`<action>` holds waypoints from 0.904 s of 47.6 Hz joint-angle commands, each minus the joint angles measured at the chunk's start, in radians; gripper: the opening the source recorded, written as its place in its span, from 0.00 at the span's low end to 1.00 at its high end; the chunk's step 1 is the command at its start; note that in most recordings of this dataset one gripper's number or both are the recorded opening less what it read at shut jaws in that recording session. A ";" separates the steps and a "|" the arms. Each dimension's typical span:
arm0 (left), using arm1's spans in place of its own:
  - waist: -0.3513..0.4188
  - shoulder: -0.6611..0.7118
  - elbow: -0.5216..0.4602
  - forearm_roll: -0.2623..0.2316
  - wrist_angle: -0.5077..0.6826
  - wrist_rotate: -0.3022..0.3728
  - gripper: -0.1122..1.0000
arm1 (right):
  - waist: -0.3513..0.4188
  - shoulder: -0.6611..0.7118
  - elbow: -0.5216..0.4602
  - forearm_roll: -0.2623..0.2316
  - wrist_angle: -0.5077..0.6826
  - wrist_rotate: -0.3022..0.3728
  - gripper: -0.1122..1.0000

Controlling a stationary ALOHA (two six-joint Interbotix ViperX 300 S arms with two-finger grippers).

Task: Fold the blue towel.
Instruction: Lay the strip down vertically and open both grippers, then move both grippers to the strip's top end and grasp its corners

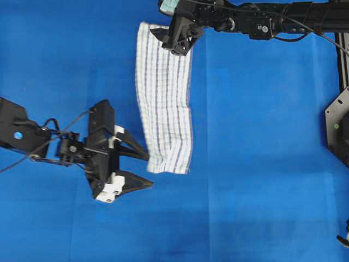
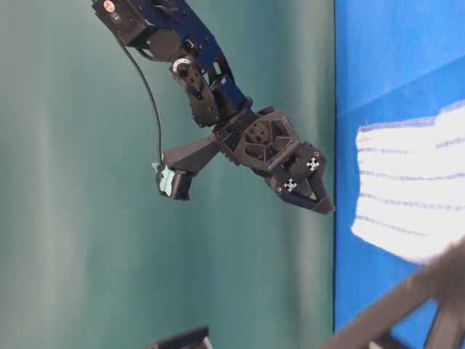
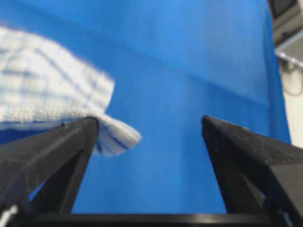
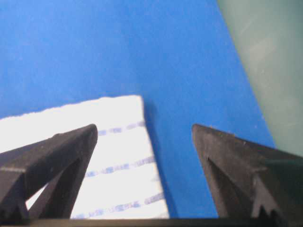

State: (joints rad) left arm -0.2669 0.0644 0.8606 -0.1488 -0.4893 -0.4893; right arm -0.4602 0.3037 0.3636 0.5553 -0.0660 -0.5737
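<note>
The blue towel (image 1: 163,98), white with thin blue stripes, lies as a long narrow strip on the blue table sheet (image 1: 262,136). My left gripper (image 1: 150,171) is open at the towel's near-left corner. In the left wrist view the gripper (image 3: 149,124) is open, and the corner (image 3: 116,135) pokes past the left finger (image 3: 71,142) into the gap. My right gripper (image 1: 166,42) is open above the towel's far end. In the right wrist view (image 4: 142,130) it holds nothing, with the towel's corner (image 4: 113,151) below the gap. The table-level view shows the right gripper (image 2: 320,203) in the air, beside the towel (image 2: 414,189).
A black arm base (image 1: 338,125) stands at the right edge of the table. The sheet's far edge meets a green backdrop (image 2: 109,218). Part of a dark frame (image 2: 407,305) crosses the lower right of the table-level view.
</note>
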 commanded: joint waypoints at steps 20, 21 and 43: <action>0.014 -0.390 0.164 0.000 0.196 0.005 0.92 | -0.005 -0.215 0.158 -0.028 -0.011 0.003 0.93; 0.023 -0.388 0.164 0.002 0.196 0.011 0.92 | -0.005 -0.227 0.173 -0.029 -0.011 0.003 0.93; 0.426 -0.331 0.084 0.012 0.204 0.523 0.92 | -0.003 -0.345 0.328 -0.017 -0.060 0.020 0.93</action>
State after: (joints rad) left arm 0.0874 -0.2730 0.9848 -0.1396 -0.2807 -0.0261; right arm -0.4648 -0.0123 0.6964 0.5338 -0.1166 -0.5553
